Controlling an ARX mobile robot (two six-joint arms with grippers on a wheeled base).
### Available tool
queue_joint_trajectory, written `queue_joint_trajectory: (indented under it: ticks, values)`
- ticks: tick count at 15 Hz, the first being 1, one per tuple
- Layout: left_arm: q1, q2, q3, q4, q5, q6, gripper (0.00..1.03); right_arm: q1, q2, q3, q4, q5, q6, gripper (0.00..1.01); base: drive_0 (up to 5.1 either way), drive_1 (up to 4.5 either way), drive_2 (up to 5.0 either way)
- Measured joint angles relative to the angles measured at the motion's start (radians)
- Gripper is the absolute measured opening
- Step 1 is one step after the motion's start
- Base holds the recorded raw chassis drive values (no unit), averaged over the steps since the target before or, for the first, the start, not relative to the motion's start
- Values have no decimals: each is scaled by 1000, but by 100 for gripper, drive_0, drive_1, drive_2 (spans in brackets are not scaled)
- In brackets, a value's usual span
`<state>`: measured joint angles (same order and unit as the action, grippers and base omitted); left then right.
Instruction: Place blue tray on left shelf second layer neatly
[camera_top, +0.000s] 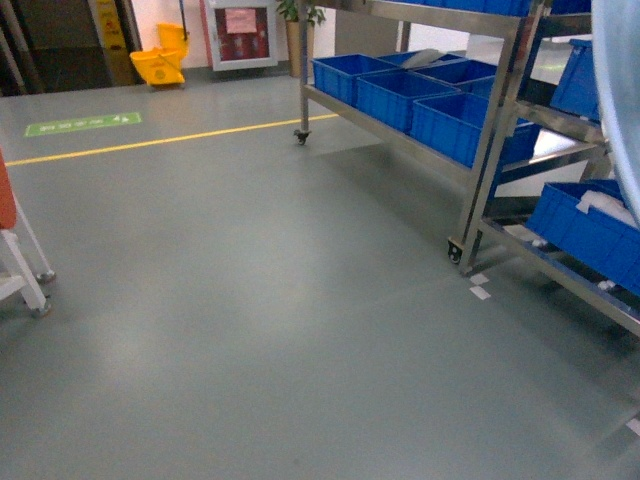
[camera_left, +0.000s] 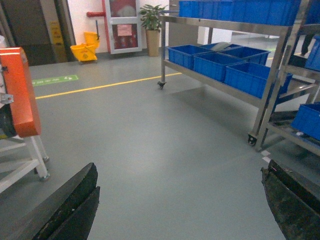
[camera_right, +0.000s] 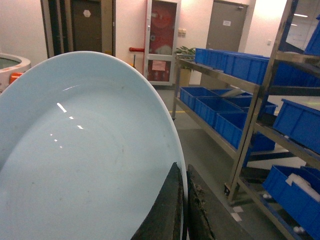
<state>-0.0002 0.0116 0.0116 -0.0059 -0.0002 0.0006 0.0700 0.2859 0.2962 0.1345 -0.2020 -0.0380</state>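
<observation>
The left hand (camera_left: 177, 205) is wide open and holds nothing, with only grey floor (camera_left: 150, 140) between its dark fingers (camera_left: 70, 205). To the right stands the steel shelf (camera_top: 480, 150) with bright blue crates (camera_top: 455, 120) on its tiers. The right hand (camera_right: 182, 210) is closed on the rim of the blue tray (camera_right: 80, 165) (it fills most of the right wrist view). The tray is already picked up, I think, but the robot is not yet at the shelf; approach and neat placing remain.
</observation>
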Motion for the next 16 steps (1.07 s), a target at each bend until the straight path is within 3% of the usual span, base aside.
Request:
queue_joint_trajectory:
  ticks: [16]
  values:
    - [-1, 0, 0, 3, 1, 1, 98, -5, 0, 0, 1, 0, -5, 2, -25, -25, -25]
